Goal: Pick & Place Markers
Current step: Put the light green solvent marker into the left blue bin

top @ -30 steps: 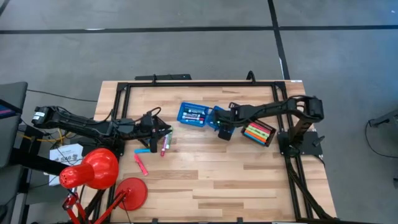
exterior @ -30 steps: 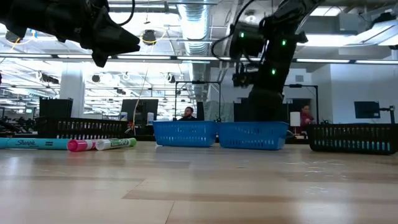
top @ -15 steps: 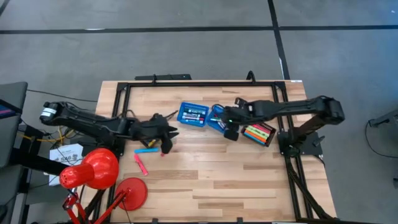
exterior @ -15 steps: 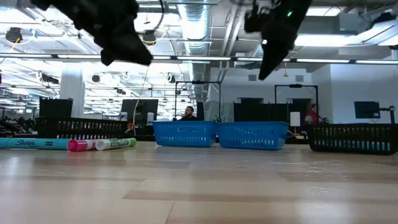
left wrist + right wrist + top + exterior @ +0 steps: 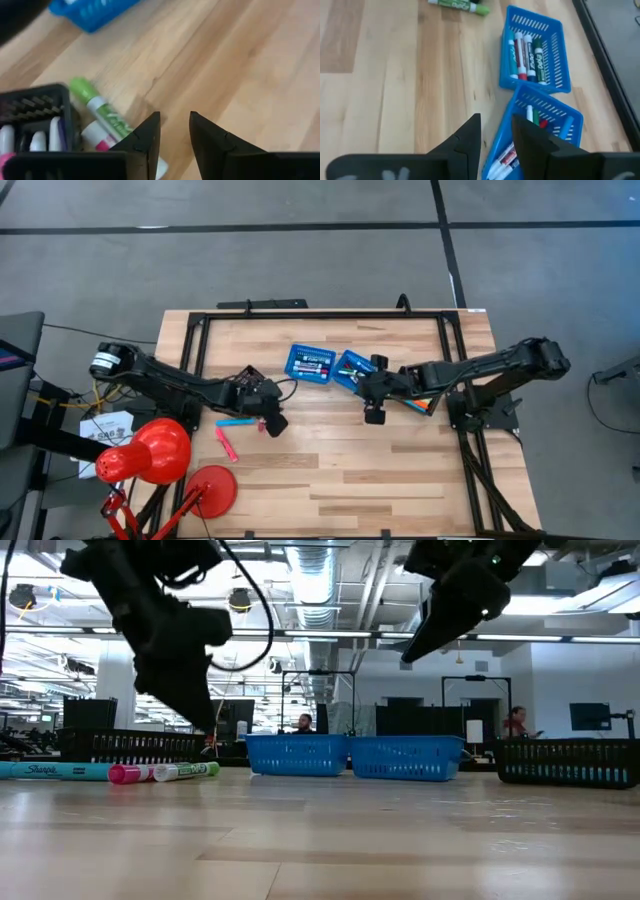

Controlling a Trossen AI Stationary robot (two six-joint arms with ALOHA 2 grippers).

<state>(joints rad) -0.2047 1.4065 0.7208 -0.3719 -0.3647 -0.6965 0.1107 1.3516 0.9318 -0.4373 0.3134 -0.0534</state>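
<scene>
Markers lie in several groups on the wooden bench [image 5: 340, 470]. Two blue baskets [image 5: 311, 365] [image 5: 352, 367] sit side by side near bench centre, toward 12 o'clock, each holding capped markers [image 5: 523, 50]; in the right wrist view red, green and blue ones show inside. A black tray [image 5: 430, 401] with coloured markers sits at 3 o'clock, partly hidden by the right arm. Loose markers lie toward 9 o'clock: a blue marker [image 5: 235, 422], a pink marker [image 5: 227, 444], and a green marker [image 5: 100, 107] seen in the left wrist view beside a second black tray [image 5: 37, 122] of markers.

Left gripper [image 5: 272, 423] hangs above the loose markers, clear of the bench in the low view. Its fingers [image 5: 142, 140] stand slightly parted with nothing between them.

Right gripper [image 5: 375, 415] hovers at 6 o'clock of the right-hand basket, raised well above the bench. Its fingers [image 5: 467, 142] are narrowly parted and empty.
</scene>
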